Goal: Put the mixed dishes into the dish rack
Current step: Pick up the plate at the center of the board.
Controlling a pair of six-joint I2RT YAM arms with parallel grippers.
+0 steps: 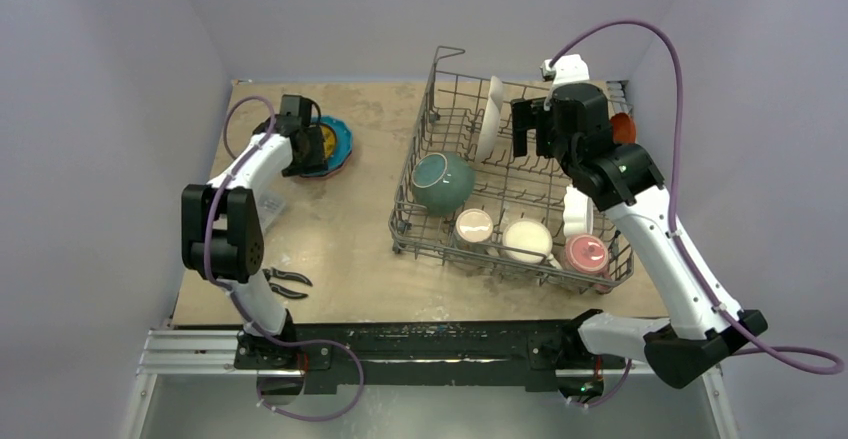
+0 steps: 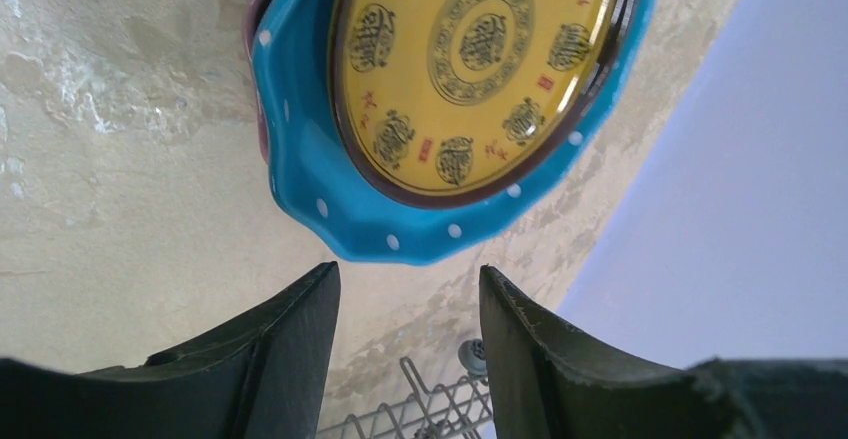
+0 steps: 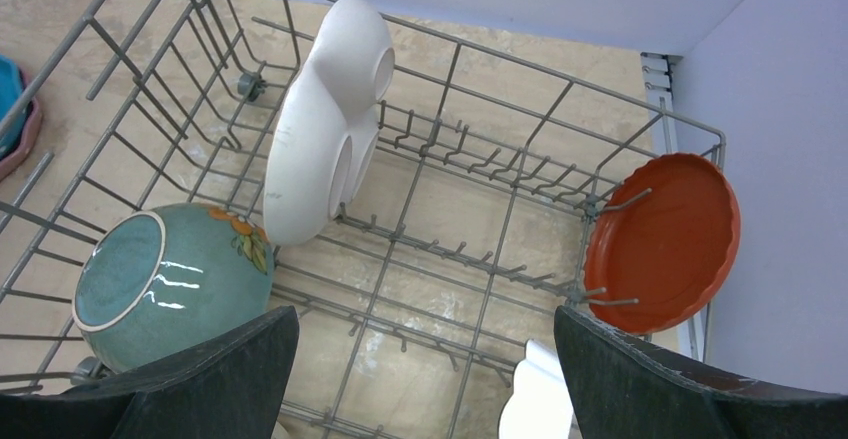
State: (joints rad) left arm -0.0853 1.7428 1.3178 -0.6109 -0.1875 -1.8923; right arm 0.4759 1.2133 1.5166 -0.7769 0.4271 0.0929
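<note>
Rack (image 1: pixel 430 109) holds teal bowl (image 1: pixel 443 181), upright white plate (image 1: pixel 489 117) and three mugs (image 1: pixel 527 240); blue plate (image 2: pixel 330 199) lies outside on table (image 1: pixel 350 229), left gripper (image 2: pixel 408 329) just beside it, jaws apart, empty; right gripper (image 3: pixel 425 379) over rack, jaws wide, empty.

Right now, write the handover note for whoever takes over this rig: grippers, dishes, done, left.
Left gripper: open, empty, just short of the blue plate on the table.
Right gripper: open, empty, above the dish rack.
Done, in the rack: teal bowl, white divided plate upright, white scalloped plate, tan mug, cream mug, pink mug; orange plate at its right end.
Left: yellow patterned plate on that blue plate, pink plate beneath.
</note>
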